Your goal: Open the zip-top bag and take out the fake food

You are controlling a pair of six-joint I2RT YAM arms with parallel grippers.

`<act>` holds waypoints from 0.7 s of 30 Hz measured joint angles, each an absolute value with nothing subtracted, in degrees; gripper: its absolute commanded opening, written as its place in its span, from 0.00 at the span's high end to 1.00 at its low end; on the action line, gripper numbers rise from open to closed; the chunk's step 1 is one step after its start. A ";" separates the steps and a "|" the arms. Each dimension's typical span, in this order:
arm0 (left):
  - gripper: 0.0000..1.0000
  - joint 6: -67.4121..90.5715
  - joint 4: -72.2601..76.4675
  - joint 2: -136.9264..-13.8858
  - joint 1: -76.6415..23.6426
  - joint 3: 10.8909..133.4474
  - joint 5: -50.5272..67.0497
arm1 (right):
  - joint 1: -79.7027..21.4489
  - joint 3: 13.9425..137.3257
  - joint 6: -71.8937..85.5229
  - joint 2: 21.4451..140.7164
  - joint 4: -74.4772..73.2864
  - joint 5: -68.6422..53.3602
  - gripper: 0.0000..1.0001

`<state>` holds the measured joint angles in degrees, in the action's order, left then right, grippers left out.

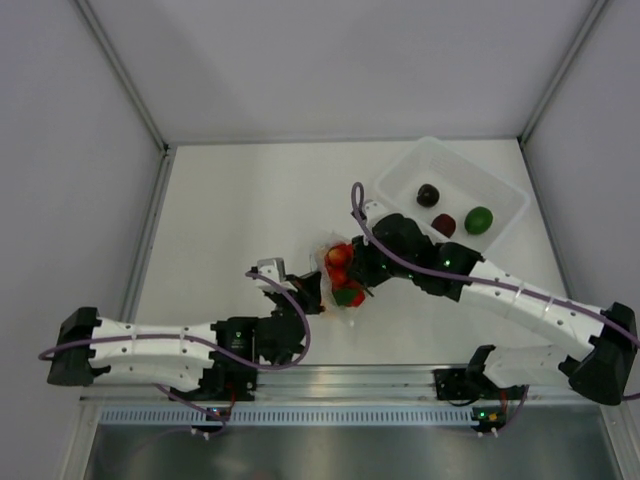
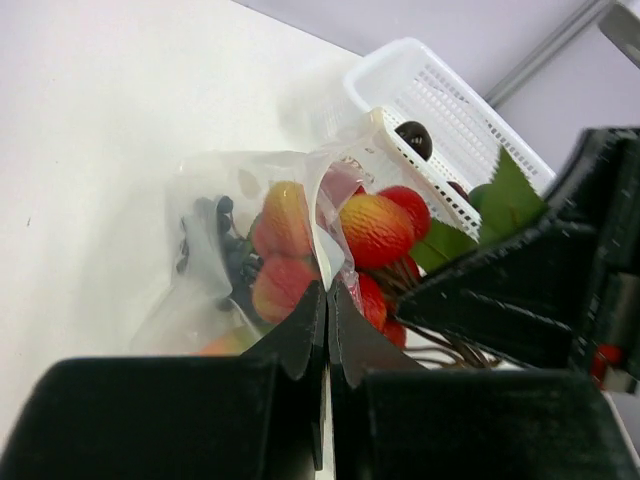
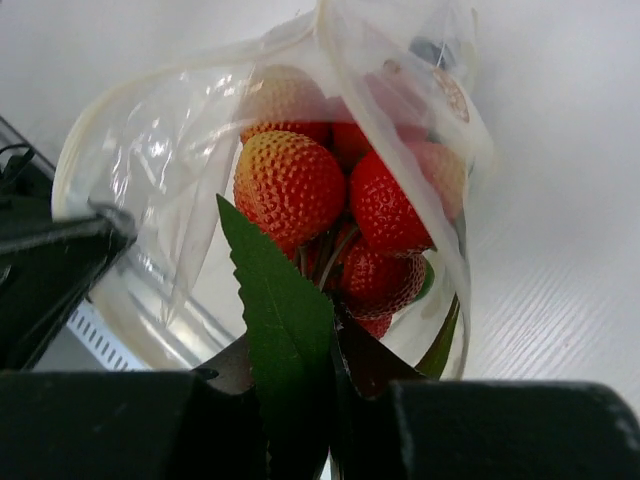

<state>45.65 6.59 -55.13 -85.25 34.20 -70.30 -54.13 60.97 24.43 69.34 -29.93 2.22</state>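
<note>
The bag [image 2: 215,250] is open, its rim pinched in the closed left jaws. Three pieces [image 1: 444,222] already lie in the tub [image 1: 478,171] beyond the right jaws. Those grip the leaf of the red cluster [image 3: 330,200], which is not yet out of the bag.

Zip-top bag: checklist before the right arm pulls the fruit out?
1. Left gripper anchoring the zip-top bag: ok, jaws shut on its edge.
2. Bag mouth open: ok, it gapes toward the right wrist camera.
3. Right gripper on the food: ok, jaws closed on the green leaf under the red berry cluster; whether the stem is also gripped, cannot tell.
4. Cluster out of the bag: not ok, it sits inside the film.
5. Room in the white tub: ok, three round pieces lie in it with bare floor left.
</note>
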 measured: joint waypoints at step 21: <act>1.00 60.29 2.33 -63.40 -77.62 36.84 -64.95 | -48.71 59.44 19.00 55.18 -36.32 -1.98 1.00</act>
